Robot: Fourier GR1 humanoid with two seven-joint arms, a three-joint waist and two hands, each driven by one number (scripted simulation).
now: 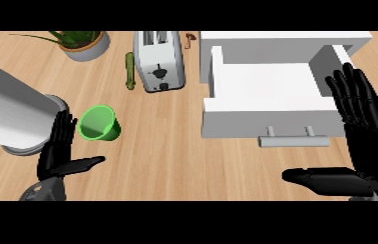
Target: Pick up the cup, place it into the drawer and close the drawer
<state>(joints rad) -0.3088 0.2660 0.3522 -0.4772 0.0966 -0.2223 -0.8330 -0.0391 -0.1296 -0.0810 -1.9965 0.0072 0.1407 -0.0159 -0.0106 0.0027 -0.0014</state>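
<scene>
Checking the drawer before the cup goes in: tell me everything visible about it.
The white box-shaped drawer is pulled open toward the robot from its white cabinet, interior showing nothing inside. A grey bar handle on two posts fronts it. The right robot hand, open, overlaps its right edge; contact cannot be told.

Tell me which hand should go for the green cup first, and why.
Left. The left hand is open right beside the green cup, which lies just off its fingertips. The right hand is open at the far side, by the open white drawer, with bare counter between it and the cup.
</scene>
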